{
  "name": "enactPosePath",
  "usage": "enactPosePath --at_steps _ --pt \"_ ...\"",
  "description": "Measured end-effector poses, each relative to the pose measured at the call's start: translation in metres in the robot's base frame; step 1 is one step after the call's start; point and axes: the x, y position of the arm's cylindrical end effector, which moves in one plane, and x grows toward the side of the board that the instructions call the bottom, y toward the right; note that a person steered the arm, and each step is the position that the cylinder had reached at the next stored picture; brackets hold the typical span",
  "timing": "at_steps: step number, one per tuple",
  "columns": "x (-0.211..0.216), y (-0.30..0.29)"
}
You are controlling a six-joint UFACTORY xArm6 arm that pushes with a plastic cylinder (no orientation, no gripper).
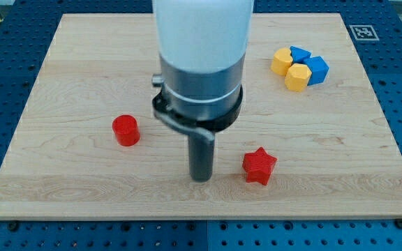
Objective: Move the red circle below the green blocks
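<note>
The red circle (pixel 125 130) is a short red cylinder on the wooden board (pixel 75 63), left of centre. My tip (pixel 200 178) rests on the board to the right of the red circle and a little lower in the view, about a hundred pixels away. A red star (pixel 259 166) lies just right of my tip. No green blocks show; the arm's wide body hides the middle of the board towards the view's top.
At the view's upper right a cluster sits together: two yellow blocks (pixel 282 61) (pixel 298 77) and two blue blocks (pixel 301 53) (pixel 317 70). A blue perforated table surrounds the board, with a marker tag (pixel 362 32) at the top right corner.
</note>
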Motion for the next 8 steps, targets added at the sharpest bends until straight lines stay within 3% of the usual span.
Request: enactPosePath --at_steps 2,3,4,7,8 --pt "-0.004 -0.121" --pt "-0.061 -0.137" --pt "-0.076 -0.104" --pt "-0.071 -0.08" --pt "-0.108 -0.082"
